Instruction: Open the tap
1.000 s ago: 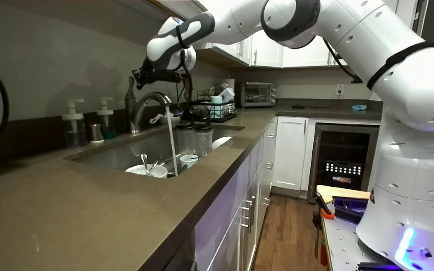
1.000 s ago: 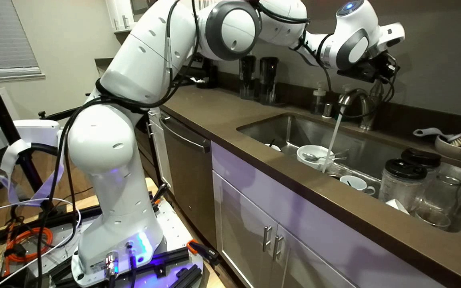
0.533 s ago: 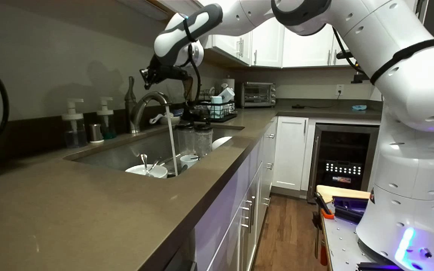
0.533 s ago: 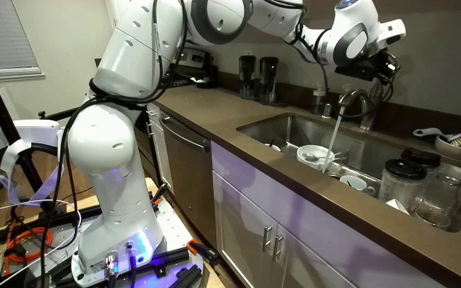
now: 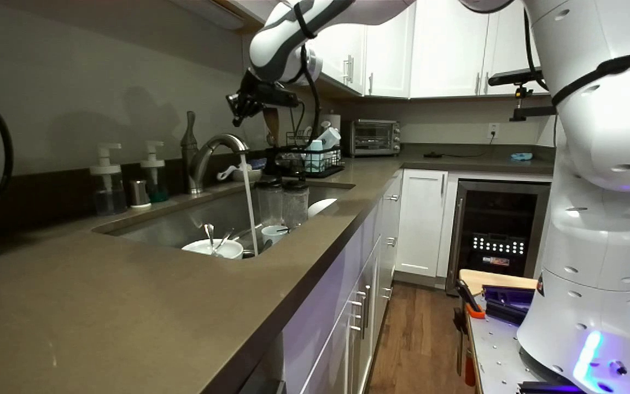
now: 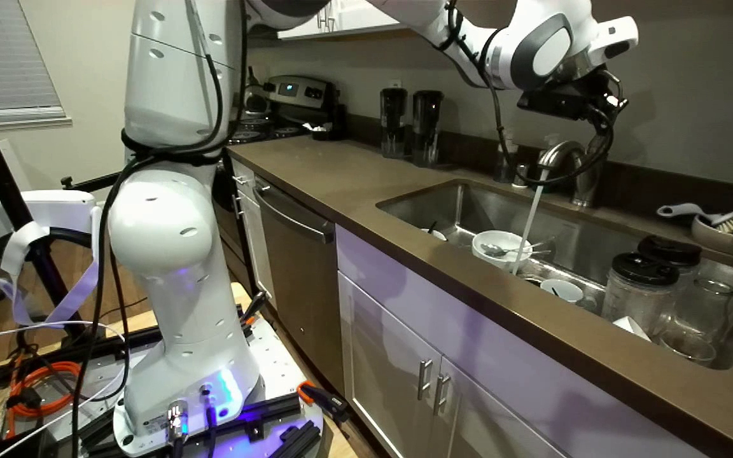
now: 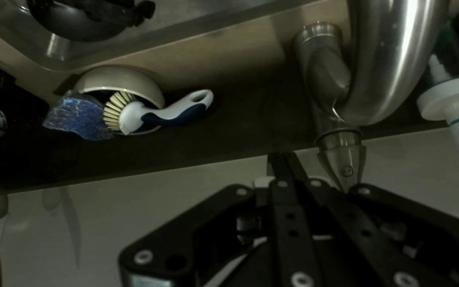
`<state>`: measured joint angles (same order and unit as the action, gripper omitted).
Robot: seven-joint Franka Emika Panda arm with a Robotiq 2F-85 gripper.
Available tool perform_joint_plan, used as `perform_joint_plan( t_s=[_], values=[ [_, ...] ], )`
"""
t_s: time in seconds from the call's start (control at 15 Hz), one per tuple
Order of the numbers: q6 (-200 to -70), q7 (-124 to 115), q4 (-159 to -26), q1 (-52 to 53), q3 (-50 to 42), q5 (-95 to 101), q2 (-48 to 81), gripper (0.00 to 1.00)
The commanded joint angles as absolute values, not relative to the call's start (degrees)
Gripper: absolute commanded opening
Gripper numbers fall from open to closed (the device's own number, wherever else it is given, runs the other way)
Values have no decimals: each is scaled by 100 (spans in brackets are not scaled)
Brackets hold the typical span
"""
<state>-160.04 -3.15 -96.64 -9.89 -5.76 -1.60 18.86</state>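
The tap (image 5: pixel 214 148) is a brushed-metal faucet with an arched spout behind the sink. A stream of water (image 5: pixel 250 208) runs from its spout into the sink in both exterior views. Its slim handle (image 5: pixel 189 134) stands upright; in the wrist view the handle (image 7: pixel 343 159) is right of my fingertips, its tip partly hidden by my gripper. My gripper (image 5: pixel 234 112) is above the spout, apart from the tap and handle. In the wrist view my gripper (image 7: pixel 281 155) has its fingers together with nothing between them. In an exterior view cables partly cover the tap (image 6: pixel 564 152).
The sink (image 6: pixel 459 207) holds a white bowl (image 6: pixel 497 248), a cup (image 6: pixel 560 291) and black-lidded jars (image 6: pixel 643 286). A brush (image 7: pixel 169 113) lies in a bowl (image 7: pixel 124 81) beside the tap. Soap dispensers (image 5: pixel 108 183) and a dish rack (image 5: pixel 323 164) flank the sink.
My gripper has moved away from the tap's handle, toward the dish rack, rightward in an exterior view. The arm's upper links have swung with it. The water runs in every frame.
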Motion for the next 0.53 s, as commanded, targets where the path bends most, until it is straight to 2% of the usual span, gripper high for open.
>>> perform_joint_plan(
  t_s=[0.0,0.47],
  values=[
    [-15722,-154,-11010,-872,-722,63,700,2],
    [-14544,-195,-12238,-817,-704,794,-805,2]
  ],
)
